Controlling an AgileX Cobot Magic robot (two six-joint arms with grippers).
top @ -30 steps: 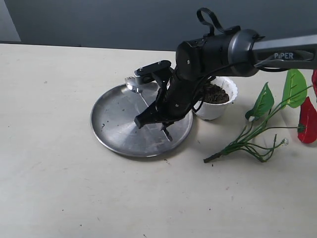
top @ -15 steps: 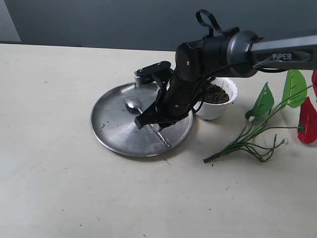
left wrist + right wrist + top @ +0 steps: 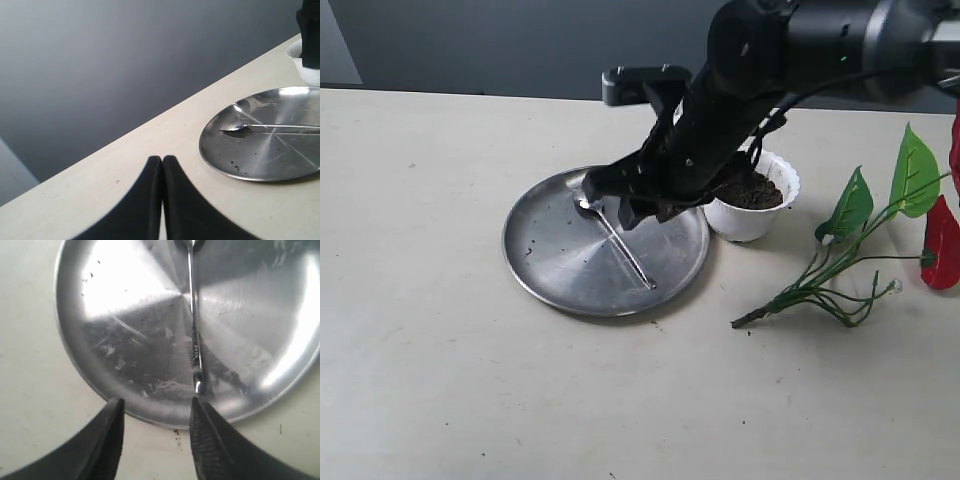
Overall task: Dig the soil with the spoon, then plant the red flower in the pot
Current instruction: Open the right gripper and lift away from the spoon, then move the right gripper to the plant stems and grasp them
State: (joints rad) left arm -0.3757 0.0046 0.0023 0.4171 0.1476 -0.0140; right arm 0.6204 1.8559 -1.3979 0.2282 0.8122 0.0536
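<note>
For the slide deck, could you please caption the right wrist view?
Open right claw above the steel plate, where the spoon lies flat, not gripped.

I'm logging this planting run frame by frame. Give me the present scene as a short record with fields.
spoon: lying loose on the steel plate, bowl toward the plate's far rim
right gripper: open, above the plate, holding nothing
left gripper: shut, empty, off to the side over the table
pot: upright beside the plate, soil inside
red flower: lying on the table right of the pot, not planted
</note>
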